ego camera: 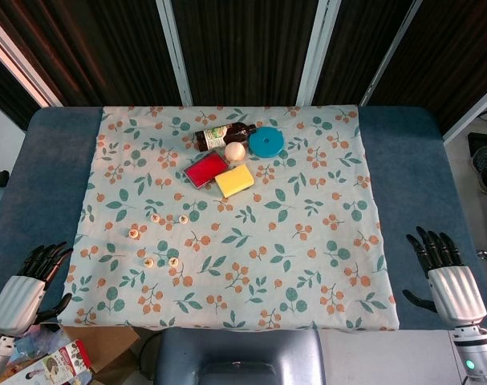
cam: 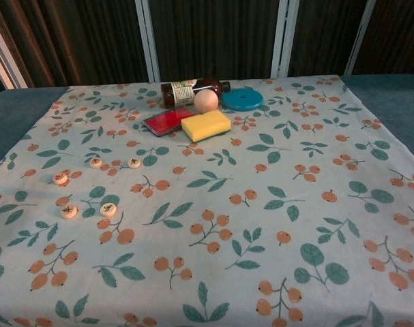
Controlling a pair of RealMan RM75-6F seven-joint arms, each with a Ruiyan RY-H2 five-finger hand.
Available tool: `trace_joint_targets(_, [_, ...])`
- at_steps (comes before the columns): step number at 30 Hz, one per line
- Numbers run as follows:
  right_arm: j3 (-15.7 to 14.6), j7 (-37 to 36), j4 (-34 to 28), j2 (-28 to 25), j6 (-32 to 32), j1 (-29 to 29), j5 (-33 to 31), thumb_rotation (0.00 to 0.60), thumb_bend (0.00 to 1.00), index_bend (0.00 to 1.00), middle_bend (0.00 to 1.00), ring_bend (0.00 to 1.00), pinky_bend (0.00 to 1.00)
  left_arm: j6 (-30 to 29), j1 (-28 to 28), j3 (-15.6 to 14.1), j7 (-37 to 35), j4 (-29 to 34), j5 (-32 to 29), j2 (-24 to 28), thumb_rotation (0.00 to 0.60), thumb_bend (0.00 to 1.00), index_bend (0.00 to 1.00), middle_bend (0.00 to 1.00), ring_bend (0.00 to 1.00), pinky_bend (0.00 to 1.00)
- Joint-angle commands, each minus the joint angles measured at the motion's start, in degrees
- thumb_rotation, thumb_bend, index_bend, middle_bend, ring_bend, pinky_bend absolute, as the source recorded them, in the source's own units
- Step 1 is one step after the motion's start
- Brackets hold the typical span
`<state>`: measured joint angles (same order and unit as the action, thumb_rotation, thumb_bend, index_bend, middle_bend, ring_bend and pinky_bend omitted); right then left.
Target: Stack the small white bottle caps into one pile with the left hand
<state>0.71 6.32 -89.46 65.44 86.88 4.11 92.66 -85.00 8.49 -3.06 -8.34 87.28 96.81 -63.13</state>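
Several small white caps lie apart on the left part of the floral cloth: two further back [ego camera: 155, 217] [ego camera: 183, 219], one further left [ego camera: 134, 233], two nearer the front [ego camera: 148, 262] [ego camera: 173, 261]. The chest view shows the same caps [cam: 95, 162] [cam: 134, 163] [cam: 60, 178] [cam: 69, 211] [cam: 108, 209]. None is stacked. My left hand [ego camera: 30, 282] hovers open above the front left edge of the table, well left of the caps. My right hand [ego camera: 445, 277] hovers open above the front right edge. Neither hand appears in the chest view.
At the back of the cloth [ego camera: 307, 265] lie a dark bottle on its side [ego camera: 223, 135], a blue round lid [ego camera: 266, 142], a pale ball [ego camera: 234, 151], a red flat box [ego camera: 206, 169] and a yellow sponge [ego camera: 235, 180]. A cardboard box [ego camera: 54, 361] sits below the front left corner.
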Motion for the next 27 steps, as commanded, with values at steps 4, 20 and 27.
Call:
trace_joint_targets(4, [-0.08, 0.25, -0.09, 0.07, -0.18, 0.04, 0.04, 0.6, 0.05, 0.0, 0.0, 0.0, 0.0, 1.18, 0.49, -0.18, 0.93, 0.27, -0.08, -0.36, 0.6, 0.37, 0.0, 0.0, 0.0, 0.0])
trace_joint_targets(20, [0.02, 1.42, -0.49, 0.83, -2.16, 0.87, -0.78, 0.6, 0.05, 0.0, 0.0, 0.0, 0.0, 7.98, 7.15, 4.71, -2.3, -6.43, -3.92, -18.47, 0.6, 0.43, 0.36, 1.0, 1.0, 1.0])
trace_joint_targets(27, [0.21, 2.02, -0.35, 1.21, -2.73, 1.11, -1.41, 0.6, 0.05, 0.0, 0.0, 0.0, 0.0, 17.23, 11.16, 7.18, 5.1, -6.64, -11.56, -22.52, 0.6, 0.43, 0.32, 1.0, 1.0, 1.0])
